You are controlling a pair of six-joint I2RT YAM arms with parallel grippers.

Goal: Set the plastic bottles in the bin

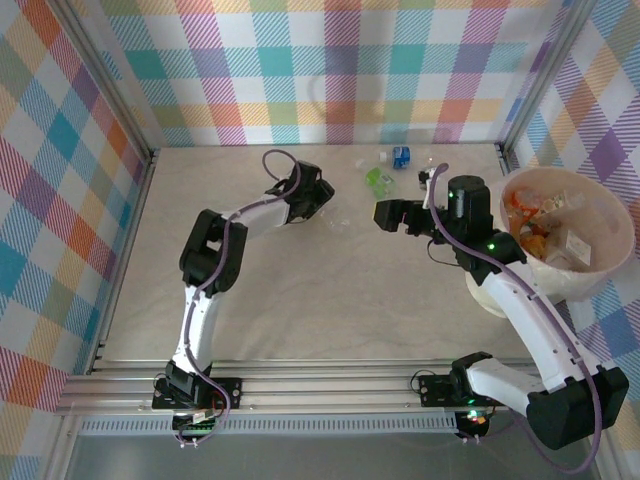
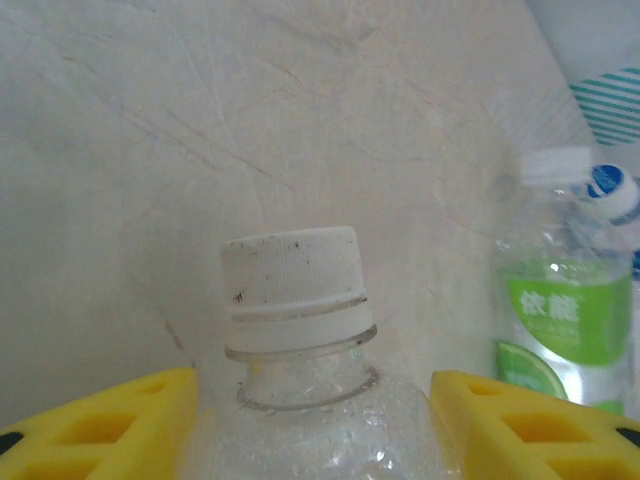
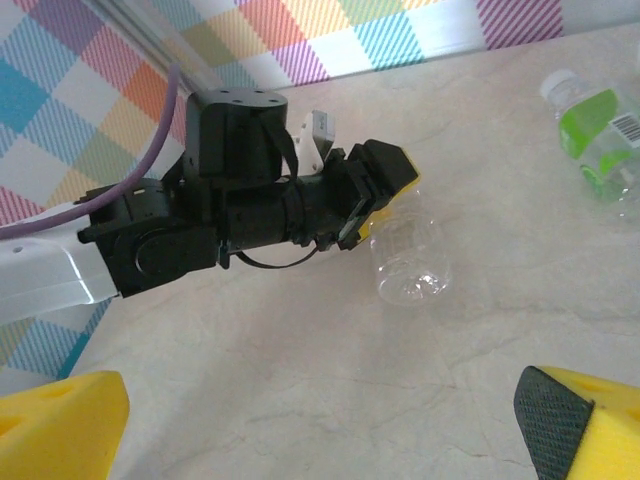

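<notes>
The left gripper point(image 2: 312, 405) has its jaws pressed against both shoulders of a clear white-capped bottle point(image 2: 292, 285). The right wrist view adds that this bottle lies on its side on the surface point(image 1: 330, 290). The right gripper point(image 3: 320, 420) hovers nearby, jaws wide apart. Near the held bottle is a green-labelled bottle point(image 2: 565, 320), with a blue-capped one point(image 2: 610, 190) behind it. From above, the bin point(image 1: 598, 200) sits at the right edge holding assorted items point(image 1: 530, 215), and the right arm point(image 1: 520, 300) overlaps its near-left side.
</notes>
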